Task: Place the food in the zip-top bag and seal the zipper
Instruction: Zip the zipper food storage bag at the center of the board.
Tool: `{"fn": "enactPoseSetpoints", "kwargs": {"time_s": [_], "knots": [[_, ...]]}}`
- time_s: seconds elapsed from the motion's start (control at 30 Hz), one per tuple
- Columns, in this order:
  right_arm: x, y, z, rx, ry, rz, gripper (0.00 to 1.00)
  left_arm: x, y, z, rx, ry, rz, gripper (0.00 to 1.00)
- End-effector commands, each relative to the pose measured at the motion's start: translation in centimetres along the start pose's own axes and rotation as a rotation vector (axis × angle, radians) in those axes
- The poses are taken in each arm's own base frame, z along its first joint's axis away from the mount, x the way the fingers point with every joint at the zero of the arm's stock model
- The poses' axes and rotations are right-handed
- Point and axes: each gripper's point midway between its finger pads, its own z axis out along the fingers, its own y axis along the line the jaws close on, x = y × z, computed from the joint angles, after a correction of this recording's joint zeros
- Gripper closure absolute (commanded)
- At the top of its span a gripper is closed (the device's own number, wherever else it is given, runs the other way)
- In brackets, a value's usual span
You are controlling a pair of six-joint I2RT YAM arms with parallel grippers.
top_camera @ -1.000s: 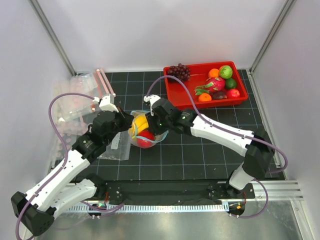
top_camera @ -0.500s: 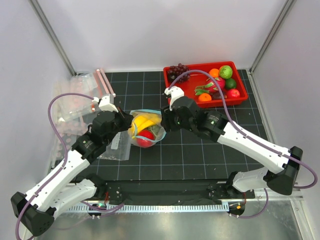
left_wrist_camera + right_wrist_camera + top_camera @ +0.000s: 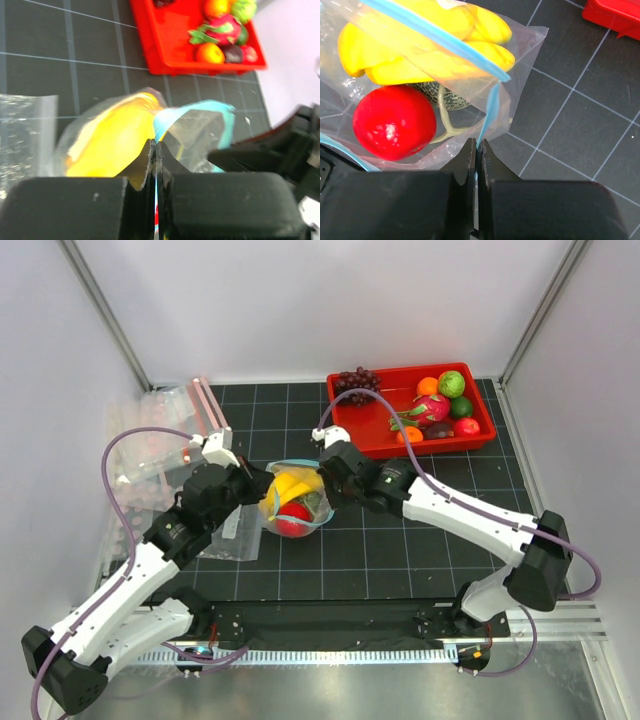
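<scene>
The left fingers (image 3: 144, 167) are pressed together on the left edge of the zip-top bag (image 3: 295, 502). The right fingers (image 3: 466, 161) are likewise closed, nipping the teal zipper (image 3: 436, 41) where it runs down at the bag's right corner. The bag sits between the two arms at the middle of the bench (image 3: 400, 560), near and left of the red tray (image 3: 350, 427).

Inside the bag are the yellow banana (image 3: 395, 65), the red fruit (image 3: 392, 122) and, tucked behind them, the netted green melon (image 3: 451, 99). The two halves of the strip look spread apart in a loop, so the mouth seems unsealed.

The pouch is thin, limp film, likely slippery, and it will sag and fold under the fruit. The strip is its stiffest part and the sensible place to hold it, at the two ends. Drawing those ends apart should line up the halves for pressing. The round fruits could roll towards the mouth if the bag tips.

The tray holds a pink dragon fruit (image 3: 432, 408) with orange, green and red fruits around it, and dark grapes (image 3: 356, 381) at its far-left corner. A pile of spare clear bags (image 3: 150, 435) lies at the far left.
</scene>
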Motion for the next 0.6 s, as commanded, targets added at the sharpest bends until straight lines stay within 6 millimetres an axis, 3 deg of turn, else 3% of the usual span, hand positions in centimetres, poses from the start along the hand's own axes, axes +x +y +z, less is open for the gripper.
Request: {"fn": "enactPoseSetpoints", "kwargs": {"time_s": [0.0,0.13,0.27,0.57], "knots": [[-3.2,0.7,-2.2,-0.048,-0.139,0.068,0.99,-0.8,-3.7,-0.5,0.186,-0.008,0.003,1.00],[-4.6,-0.3,-6.0,-0.076,-0.276,0.168,0.99,0.1,-6.3,-1.0,0.321,0.059,0.007,1.00],[-5.5,-1.3,-8.3,-0.080,-0.364,0.245,0.99,1.2,-9.5,-2.0,0.472,0.122,0.030,1.00],[-5.8,-3.2,-9.0,-0.008,-0.429,0.314,0.99,4.9,-14.0,-2.1,0.689,0.321,0.038,1.00]]}}
